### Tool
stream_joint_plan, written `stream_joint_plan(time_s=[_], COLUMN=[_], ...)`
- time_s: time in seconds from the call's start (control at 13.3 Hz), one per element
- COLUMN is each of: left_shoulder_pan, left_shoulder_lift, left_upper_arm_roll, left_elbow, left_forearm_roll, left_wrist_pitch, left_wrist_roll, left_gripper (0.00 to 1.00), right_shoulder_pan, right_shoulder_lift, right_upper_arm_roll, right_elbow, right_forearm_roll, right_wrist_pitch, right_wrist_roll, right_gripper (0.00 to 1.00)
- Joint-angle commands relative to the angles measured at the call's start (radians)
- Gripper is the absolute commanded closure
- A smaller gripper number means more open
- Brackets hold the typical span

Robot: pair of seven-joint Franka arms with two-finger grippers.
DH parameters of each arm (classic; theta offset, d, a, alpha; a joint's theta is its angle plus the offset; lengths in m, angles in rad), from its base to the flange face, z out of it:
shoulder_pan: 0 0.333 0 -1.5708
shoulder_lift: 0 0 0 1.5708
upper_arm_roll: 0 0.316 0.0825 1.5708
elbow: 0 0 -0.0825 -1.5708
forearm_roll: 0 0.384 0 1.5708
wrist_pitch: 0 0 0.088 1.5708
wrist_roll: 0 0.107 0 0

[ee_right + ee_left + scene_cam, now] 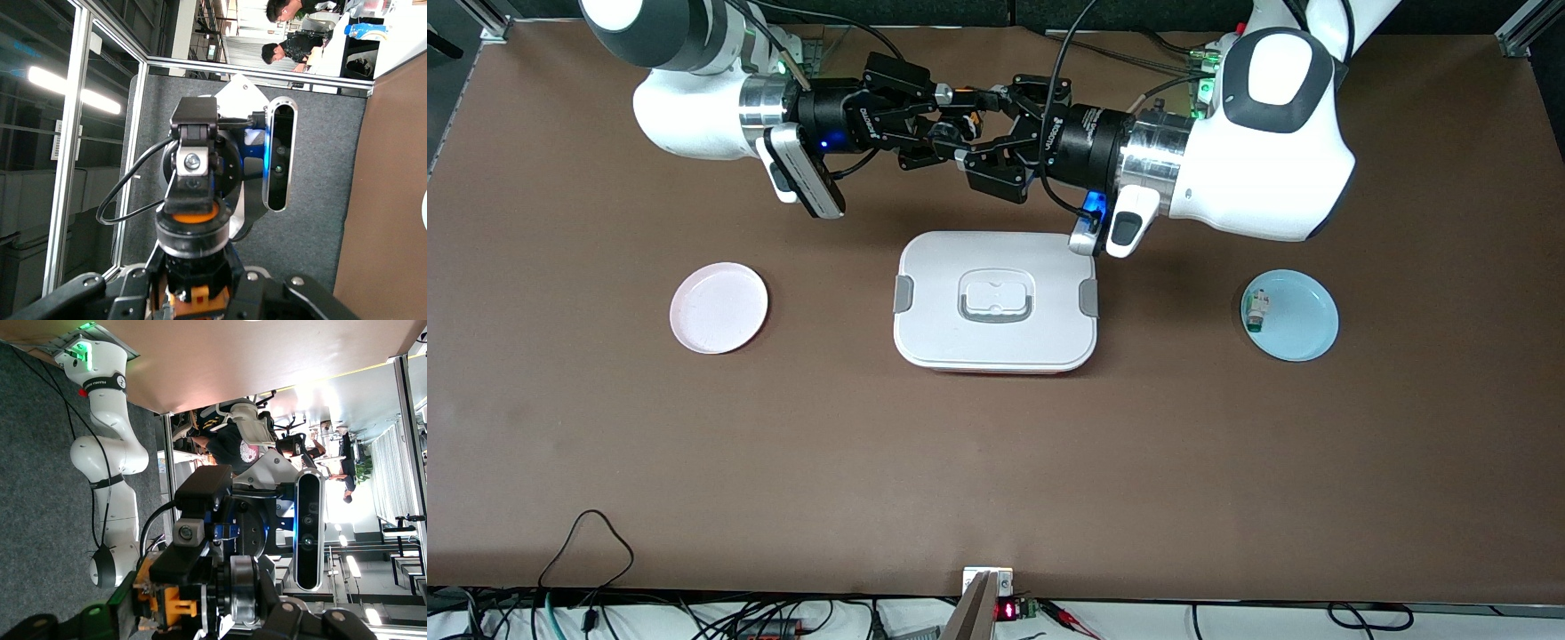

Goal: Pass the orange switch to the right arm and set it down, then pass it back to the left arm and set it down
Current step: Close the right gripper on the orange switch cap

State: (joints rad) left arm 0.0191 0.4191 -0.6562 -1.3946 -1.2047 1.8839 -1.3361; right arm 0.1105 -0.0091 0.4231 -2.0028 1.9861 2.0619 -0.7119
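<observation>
**Meeting above the bench: two grippers, one orange switch**

Holding the orange switch [966, 122] in mid-air, the right gripper [951, 124] has its fingers clamped tight on the black body of the switch, over the brown bench [996, 462] at the robots' edge of the box [996, 302]. The left gripper [983, 129] faces it nose to nose — its fingers stand partly spread around the same switch, and whether they press on it cannot be told.

From the right wrist view the switch [193, 233] sits upright between the right gripper's fingers [200, 293], its orange cap toward the left gripper's finger [193, 160] that reaches in just at the cap. From the left wrist view an orange part [175, 605] shows among the black fingers [190, 560] of the other gripper.

The white box lies closed on the bench, grey latches at both ends, nearer to the front camera than the two grippers. A pink plate [719, 308] lies toward the right arm's end of the bench; a light-blue plate [1291, 315] lies toward the left arm's end, with a small white switch [1256, 311] with a green end on it.
</observation>
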Motion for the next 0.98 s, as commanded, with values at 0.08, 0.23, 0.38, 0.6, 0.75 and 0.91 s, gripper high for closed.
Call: stream_joint_plan(time_s=[0.08, 0.23, 0.38, 0.6, 0.75, 0.91], left_shoulder_pan=[0.002, 0.002, 0.002, 0.002, 0.011, 0.015], left_shoulder_lift=[0.012, 0.012, 0.012, 0.01, 0.007, 0.012], left_upper_arm_roll=[-0.002, -0.002, 0.0, -0.002, 0.0, 0.0], left_elbow=[0.016, 0.016, 0.016, 0.016, 0.012, 0.016], left_forearm_roll=[-0.009, -0.009, -0.009, -0.009, -0.001, 0.008], left_wrist_pitch=[-0.008, -0.008, -0.008, -0.008, -0.009, -0.006], left_wrist_roll=[-0.02, -0.02, -0.021, -0.021, -0.014, -0.005], left_gripper=[0.0, 0.0, 0.0, 0.0, 0.0, 0.0], right_shoulder_pan=[-0.009, -0.009, -0.009, -0.011, -0.011, -0.011], right_shoulder_lift=[-0.017, -0.017, -0.019, -0.026, -0.031, -0.032], right_upper_arm_roll=[0.002, 0.002, 0.002, 0.002, 0.0, 0.0], right_elbow=[0.006, 0.006, 0.006, 0.002, -0.004, -0.011], right_forearm_roll=[0.016, 0.014, 0.011, 0.007, 0.005, 0.002], right_wrist_pitch=[0.004, 0.004, 0.003, 0.003, 0.004, 0.003], right_wrist_roll=[0.0, -0.001, -0.001, -0.003, -0.011, -0.012], right_gripper=[0.66, 0.67, 0.68, 0.68, 0.68, 0.68])
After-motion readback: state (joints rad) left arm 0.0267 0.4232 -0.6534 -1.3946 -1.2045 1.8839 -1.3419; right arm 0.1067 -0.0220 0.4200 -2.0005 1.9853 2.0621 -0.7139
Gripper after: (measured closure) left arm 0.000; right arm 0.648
